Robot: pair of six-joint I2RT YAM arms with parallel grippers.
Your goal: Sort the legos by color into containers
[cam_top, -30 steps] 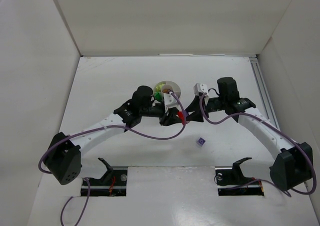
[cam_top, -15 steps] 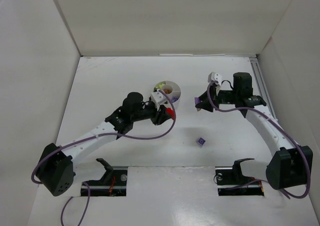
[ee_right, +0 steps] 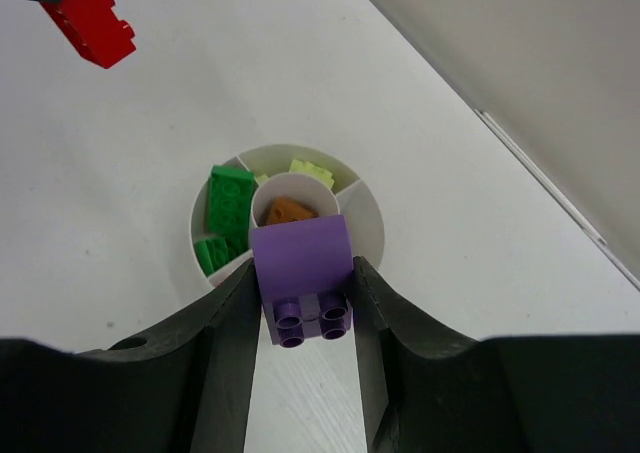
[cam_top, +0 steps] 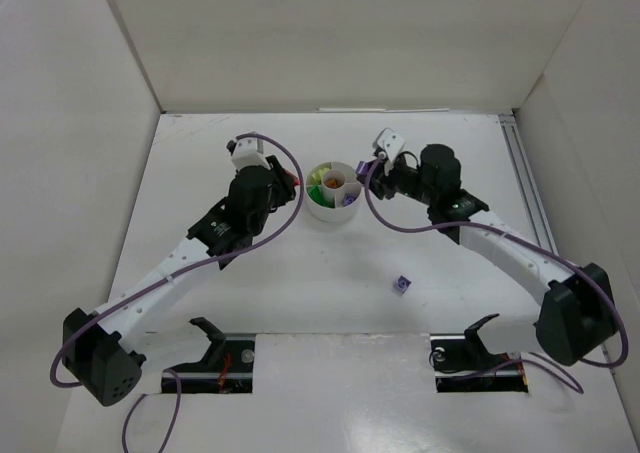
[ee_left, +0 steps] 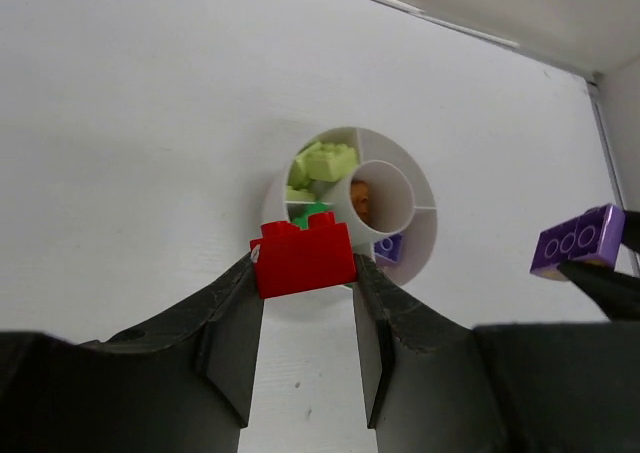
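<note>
Red brick [ee_left: 303,260] is pinched in the left gripper [ee_left: 305,273], long axis along the fingers and level in the wrist view, studs up. Purple brick [ee_right: 300,258] is pinched in the right gripper [ee_right: 302,283], studs facing back toward the wrist camera; in the left wrist view its long axis tilts slightly up to the right. Both are off the table, just beside the dish [cam_top: 322,211]: red on its left, purple on its right. The dish holds lime bricks [ee_left: 322,163] in one wedge, dark green [ee_right: 228,201] in the next, an orange-brown one [ee_right: 288,211] in the centre well and a purple one [ee_left: 390,248] in another wedge. A loose purple brick [cam_top: 401,284] lies on the table, well apart on the near right. Left arm stretches diagonally from its near-left base, right arm arcs in from the near right, both grippers aimed at the dish. Half a second ago the left gripper sat at the dish's near side and the right was just off to the right; both have since swung to flank it. The loose brick has not moved.
</note>
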